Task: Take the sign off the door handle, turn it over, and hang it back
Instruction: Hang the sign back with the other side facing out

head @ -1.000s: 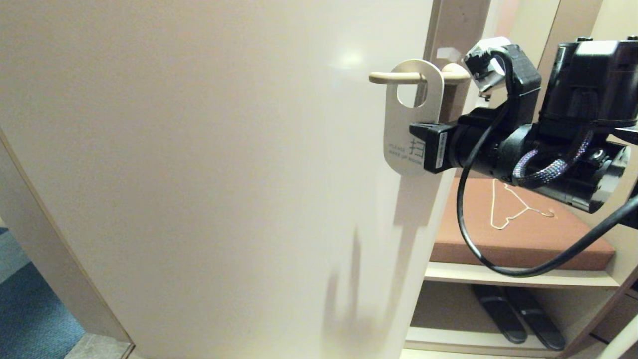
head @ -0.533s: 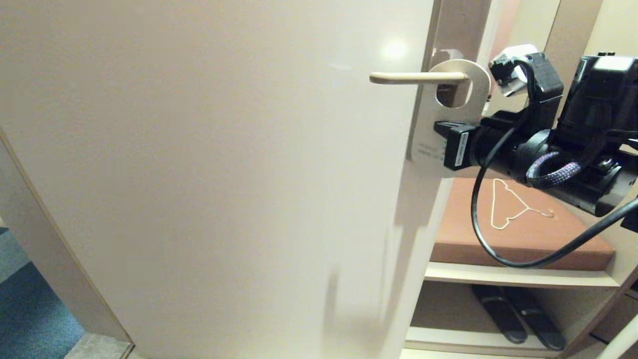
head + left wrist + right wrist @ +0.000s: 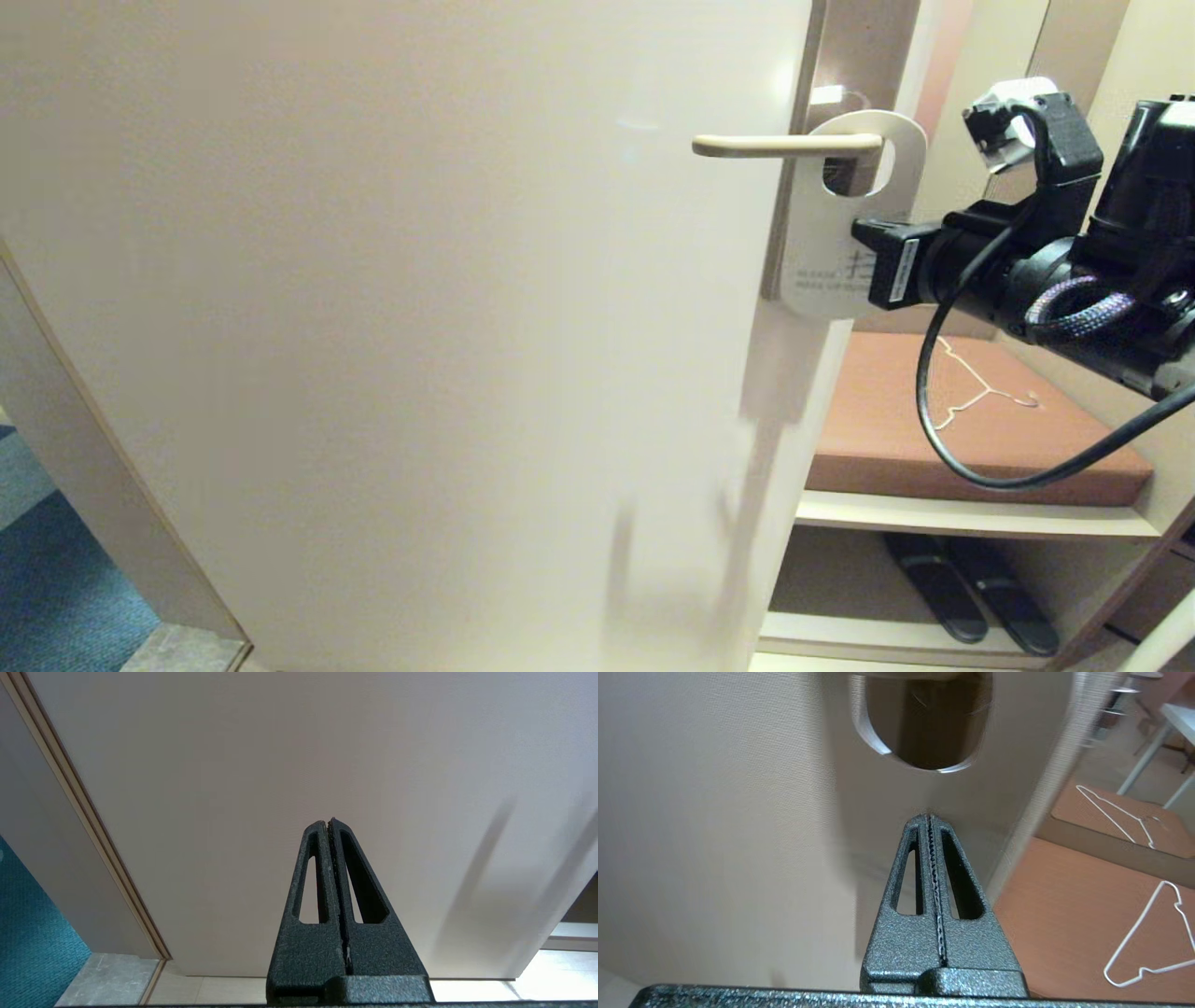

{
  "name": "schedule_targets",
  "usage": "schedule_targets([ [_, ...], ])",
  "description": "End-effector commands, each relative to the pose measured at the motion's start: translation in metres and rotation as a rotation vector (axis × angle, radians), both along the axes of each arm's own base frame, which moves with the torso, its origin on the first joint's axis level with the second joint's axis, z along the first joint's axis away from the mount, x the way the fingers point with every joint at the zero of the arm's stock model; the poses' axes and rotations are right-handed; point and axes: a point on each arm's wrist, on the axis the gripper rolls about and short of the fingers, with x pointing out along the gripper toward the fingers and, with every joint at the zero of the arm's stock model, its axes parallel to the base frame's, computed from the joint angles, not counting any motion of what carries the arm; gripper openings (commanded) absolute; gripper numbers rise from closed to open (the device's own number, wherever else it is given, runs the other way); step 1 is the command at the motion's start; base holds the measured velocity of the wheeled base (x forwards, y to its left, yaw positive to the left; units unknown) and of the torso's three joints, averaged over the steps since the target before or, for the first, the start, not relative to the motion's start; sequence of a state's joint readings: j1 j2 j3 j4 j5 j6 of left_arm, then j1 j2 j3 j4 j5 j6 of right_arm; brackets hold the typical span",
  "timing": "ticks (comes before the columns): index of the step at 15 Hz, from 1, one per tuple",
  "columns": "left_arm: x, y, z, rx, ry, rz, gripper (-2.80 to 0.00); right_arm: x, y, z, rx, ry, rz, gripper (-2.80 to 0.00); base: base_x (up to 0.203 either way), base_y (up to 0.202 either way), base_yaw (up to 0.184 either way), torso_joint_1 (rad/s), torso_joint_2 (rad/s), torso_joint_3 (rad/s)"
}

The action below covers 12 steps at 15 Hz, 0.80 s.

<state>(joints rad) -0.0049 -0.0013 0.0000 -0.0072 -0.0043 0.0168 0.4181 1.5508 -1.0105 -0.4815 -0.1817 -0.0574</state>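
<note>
The right gripper [image 3: 864, 271], jaws shut and pressed against the sign [image 3: 831, 252], has slid it along the door handle [image 3: 784, 145] to the pivot; rehanging is nearly complete.

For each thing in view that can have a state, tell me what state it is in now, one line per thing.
sign: white side facing the head camera, hole around the door handle's pivot end, not held.
door handle: level, not pressed down.
right gripper: fingers shut, holding nothing, tips against the sign.
left gripper: fingers shut, holding nothing, pointed at the door.
wire hanger: lying flat on the brown shelf.
</note>
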Motion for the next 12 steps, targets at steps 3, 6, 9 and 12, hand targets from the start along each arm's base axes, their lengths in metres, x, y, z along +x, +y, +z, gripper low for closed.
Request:
schedule_targets([
  [3, 0.0, 0.0, 0.0, 0.0, 0.001, 0.0, -2.8, -0.012, -0.007, 0.002, 0.004, -0.008, -0.006, -2.8, 0.0, 0.0, 0.0, 0.0, 0.0, 0.0],
  [6, 0.0, 0.0, 0.0, 0.0, 0.001, 0.0, -2.8, -0.015, -0.01, 0.0, 0.003, -0.005, -0.012, -2.8, 0.0, 0.0, 0.0, 0.0, 0.0, 0.0],
  [9, 0.0, 0.0, 0.0, 0.0, 0.001, 0.0, -2.8, -0.016, -0.011, -0.004, -0.003, 0.008, -0.014, -2.8, 0.0, 0.0, 0.0, 0.0, 0.0, 0.0],
  [12, 0.0, 0.0, 0.0, 0.0, 0.001, 0.0, -2.8, -0.02, -0.015, -0.003, -0.001, 0.005, -0.024, -2.8, 0.0, 0.0, 0.0, 0.0, 0.0, 0.0],
])
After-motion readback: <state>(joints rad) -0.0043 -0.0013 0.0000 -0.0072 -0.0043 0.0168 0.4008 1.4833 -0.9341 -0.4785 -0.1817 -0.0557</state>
